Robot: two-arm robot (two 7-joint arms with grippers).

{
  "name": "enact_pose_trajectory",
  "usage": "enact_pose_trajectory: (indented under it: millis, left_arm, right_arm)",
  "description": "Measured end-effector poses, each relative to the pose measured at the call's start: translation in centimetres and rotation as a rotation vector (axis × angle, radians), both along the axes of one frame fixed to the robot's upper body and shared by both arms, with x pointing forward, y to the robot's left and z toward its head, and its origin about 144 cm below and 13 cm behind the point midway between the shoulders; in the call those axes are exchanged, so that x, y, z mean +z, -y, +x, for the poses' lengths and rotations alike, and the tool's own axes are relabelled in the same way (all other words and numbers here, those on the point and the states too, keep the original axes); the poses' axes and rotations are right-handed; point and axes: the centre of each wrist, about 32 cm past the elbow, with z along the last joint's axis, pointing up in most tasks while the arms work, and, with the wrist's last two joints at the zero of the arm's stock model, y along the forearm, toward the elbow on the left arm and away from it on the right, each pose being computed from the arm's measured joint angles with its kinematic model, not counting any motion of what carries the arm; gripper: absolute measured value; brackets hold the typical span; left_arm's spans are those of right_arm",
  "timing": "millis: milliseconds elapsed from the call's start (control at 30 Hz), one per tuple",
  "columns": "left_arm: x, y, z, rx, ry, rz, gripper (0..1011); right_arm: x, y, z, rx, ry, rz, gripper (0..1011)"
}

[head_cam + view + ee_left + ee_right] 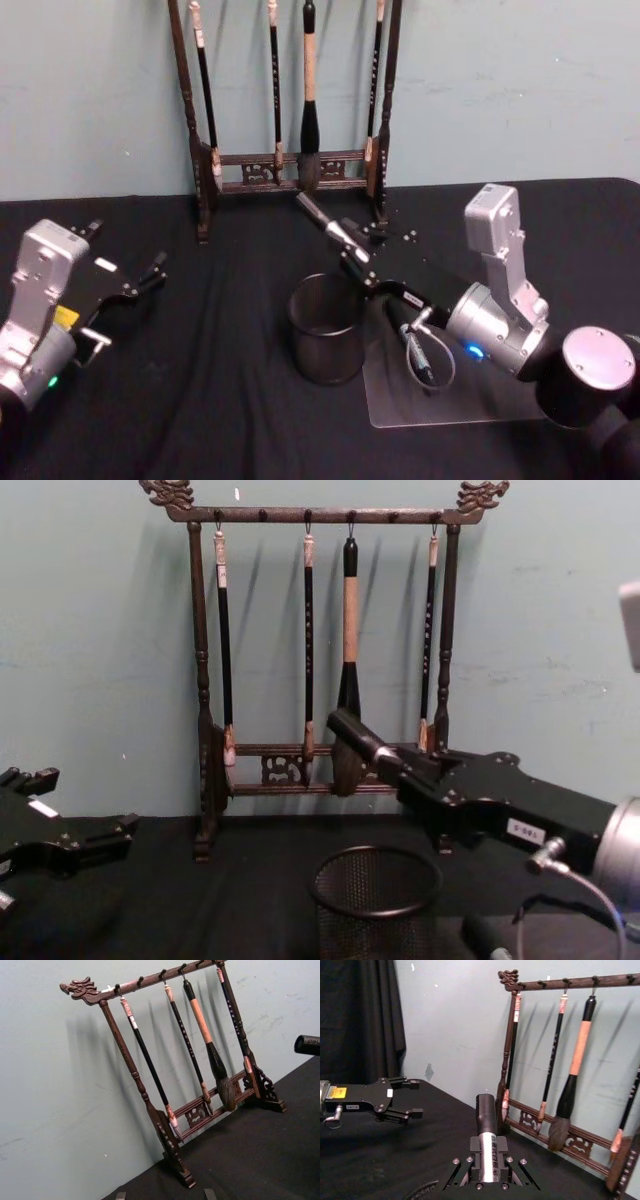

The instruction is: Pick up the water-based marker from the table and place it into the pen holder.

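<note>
Just above the pen holder's (322, 352) far rim, the right gripper (362, 268) clamps the water-based marker (328, 226), which slants up toward the brush rack (200, 180); the left gripper (150, 278) sits parked well to the left, fingers apart.

Soft, even room light falls on the pale wall (540, 630). The brush rack (200, 680) throws faint, doubled shadows onto it (clearest in the left wrist view). The black table (220, 420) swallows the light, while the clear sheet (470, 405) shows a pale sheen.
</note>
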Motion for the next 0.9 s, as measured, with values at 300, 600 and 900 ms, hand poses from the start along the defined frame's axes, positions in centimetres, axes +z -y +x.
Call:
enact_pose_trajectory:
  millis: [300,600,900]
  left_arm:
    - [0.0,0.0,0.0,0.000,0.000,0.000,1009]
    - [0.0,0.0,0.0,0.000,0.000,0.000,1009]
    - [0.0,0.0,0.0,0.000,0.000,0.000,1009]
  right_arm:
    - [-0.1,-1.5,0.4,0.033,-0.003,0.000,194]
    - [-0.1,-2.7,0.7,0.059,-0.009,-0.007,194]
    - [-0.2,-3.3,1.2,0.069,-0.015,-0.015,194]
